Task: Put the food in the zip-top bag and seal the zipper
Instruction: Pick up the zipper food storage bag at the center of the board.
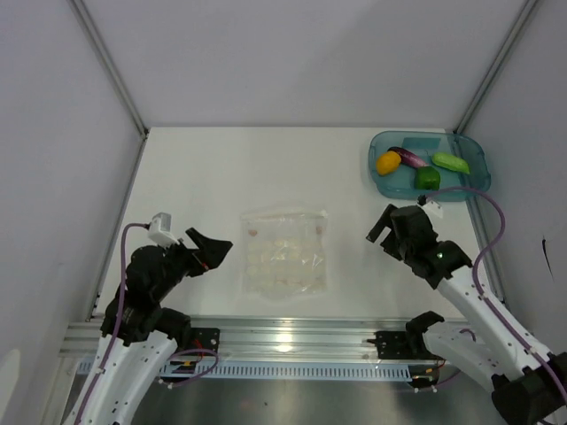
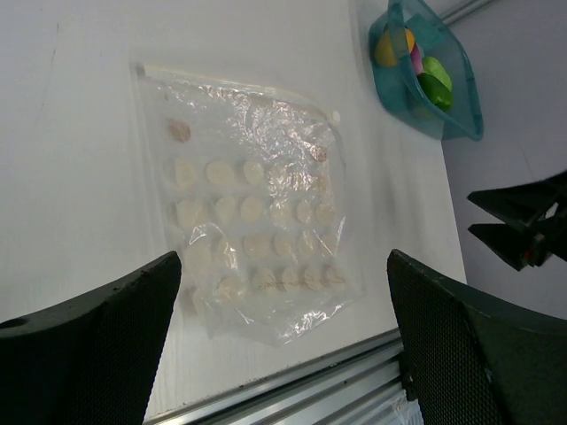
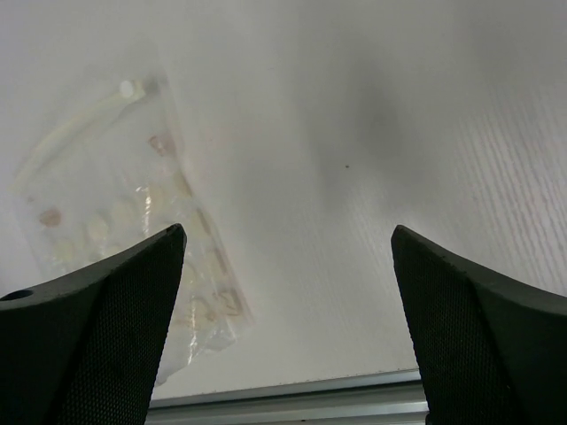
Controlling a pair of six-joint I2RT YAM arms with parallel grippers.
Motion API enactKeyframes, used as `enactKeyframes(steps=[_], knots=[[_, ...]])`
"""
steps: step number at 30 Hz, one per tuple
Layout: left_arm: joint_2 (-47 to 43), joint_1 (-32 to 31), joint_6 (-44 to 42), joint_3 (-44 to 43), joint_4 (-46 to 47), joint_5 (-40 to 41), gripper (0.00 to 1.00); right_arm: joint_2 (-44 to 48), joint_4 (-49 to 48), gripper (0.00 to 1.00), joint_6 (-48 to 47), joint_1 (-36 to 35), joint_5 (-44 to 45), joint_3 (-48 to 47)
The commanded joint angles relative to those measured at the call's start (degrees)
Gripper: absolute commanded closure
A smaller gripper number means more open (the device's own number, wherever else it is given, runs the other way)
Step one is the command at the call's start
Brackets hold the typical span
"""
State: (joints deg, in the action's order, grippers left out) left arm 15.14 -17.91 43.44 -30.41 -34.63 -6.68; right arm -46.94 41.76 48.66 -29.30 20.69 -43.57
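The left end effector (image 1: 215, 251) and right end effector (image 1: 379, 228) are both held spread and empty. The zip-top bag (image 1: 284, 251) is laid flat on the tabletop (image 1: 204, 177), and the food (image 1: 413, 158) is kept in the teal tray (image 1: 473, 159). The slick, flat bag could be pushed aside instead of opened.

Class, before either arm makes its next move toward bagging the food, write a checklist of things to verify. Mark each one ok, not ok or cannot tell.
1. The left gripper is open and empty: ok.
2. The right gripper is open and empty: ok.
3. The bag lies flat on the table between the two grippers: ok.
4. The orange fruit, eggplant, light-green piece and pepper all sit in the tray: ok.
5. The zipper is open for loading: cannot tell.
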Motion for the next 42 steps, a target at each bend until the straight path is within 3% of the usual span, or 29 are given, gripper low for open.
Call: enactKeyframes(steps=[1, 5, 8, 14, 22, 28, 29, 31, 38, 42], knots=[[1.3, -0.81, -0.47, -0.09, 2.99, -2.9, 0.0, -6.13, -1.15, 0.01, -2.78, 5.54, -2.66, -3.18], [1.39, -1.51, -1.43, 0.27, 5.18, -7.37, 0.0, -15.36, -1.94, 0.01, -12.59, 8.29, -5.92, -10.72], [1.56, -1.77, -0.82, 0.27, 6.5, -8.79, 0.0, -21.95, -1.94, 0.01, -15.08, 9.78, -5.83, -16.8], [1.91, -2.13, -1.25, -0.26, 6.6, -8.53, 0.01, -29.26, -7.38, 0.0, -21.33, 16.28, -15.4, -24.62], [2.79, -2.22, -0.46, 0.62, 5.98, -8.88, 0.01, -39.27, -9.06, 0.01, -25.81, 18.05, -17.35, -34.2], [9.02, -2.22, -3.44, -0.6, 8.7, -15.71, 0.16, -49.47, -7.66, 0.01, -27.92, 18.84, -18.2, -43.69], [11.82, -2.22, -4.23, -1.22, 9.92, -17.3, 0.16, -51.31, -6.79, 0.01, -27.92, 18.84, -19.71, -44.92], [14.91, -2.22, -8.01, -2.89, 14.65, -23.6, 0.01, -52.03, -5.98, 0.0, -27.14, 18.14, -23.21, -46.17], [24.5, -2.3, -2.93, -5.36, 27.32, -26.37, 0.0, -53.6, -7.13, 0.0, -33.01, 9.71, -33.6, -43.87], [26.96, -2.3, 0.24, -6.41, 27.78, -27.42, 0.01, -57.21, -9.05, 0.01, -40.12, 5.84, -42.9, -45.29]])
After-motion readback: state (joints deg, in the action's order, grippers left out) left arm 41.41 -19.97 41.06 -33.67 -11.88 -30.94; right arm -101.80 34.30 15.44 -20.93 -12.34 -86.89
